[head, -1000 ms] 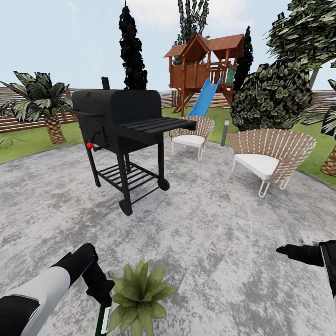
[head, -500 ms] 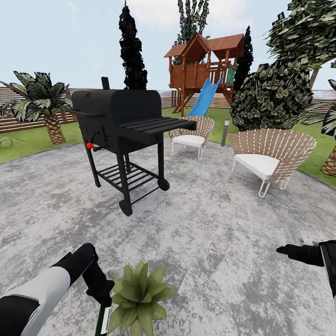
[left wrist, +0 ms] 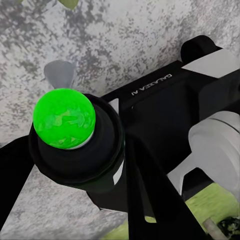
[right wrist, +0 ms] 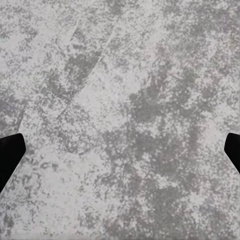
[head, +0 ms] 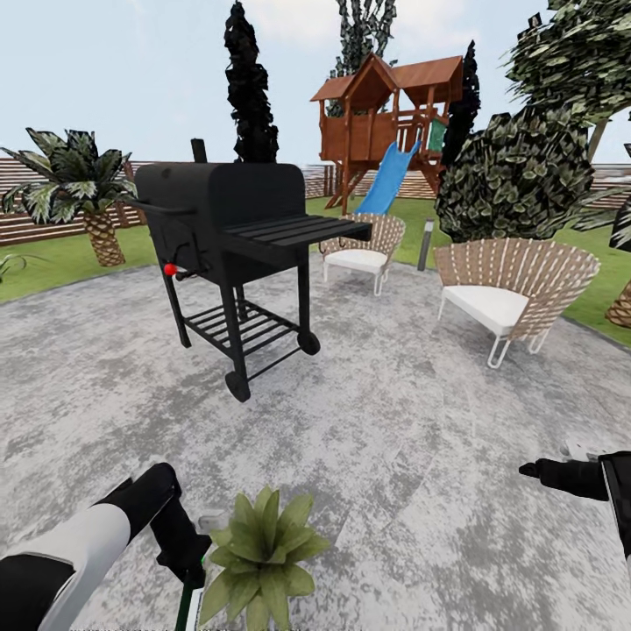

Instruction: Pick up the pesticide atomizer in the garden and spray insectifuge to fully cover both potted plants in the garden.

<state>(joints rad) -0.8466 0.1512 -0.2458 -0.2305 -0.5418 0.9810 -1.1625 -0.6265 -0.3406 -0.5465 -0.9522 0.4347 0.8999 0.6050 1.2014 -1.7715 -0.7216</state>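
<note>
The pesticide atomizer [head: 189,605] is mostly hidden: just a dark green sliver and a bit of white show beneath the left gripper [head: 188,561], cut off at the frame's lower edge. Whether those fingers clamp it I cannot tell; the left wrist view is blocked by black housing and a green ball [left wrist: 64,118]. A potted plant [head: 257,552] sits just beside the fingers, its pot unseen under the leaves. The left arm slants in low over the patio [head: 377,412]. The right gripper [right wrist: 120,150] hangs spread wide above bare paving, holding nothing.
</note>
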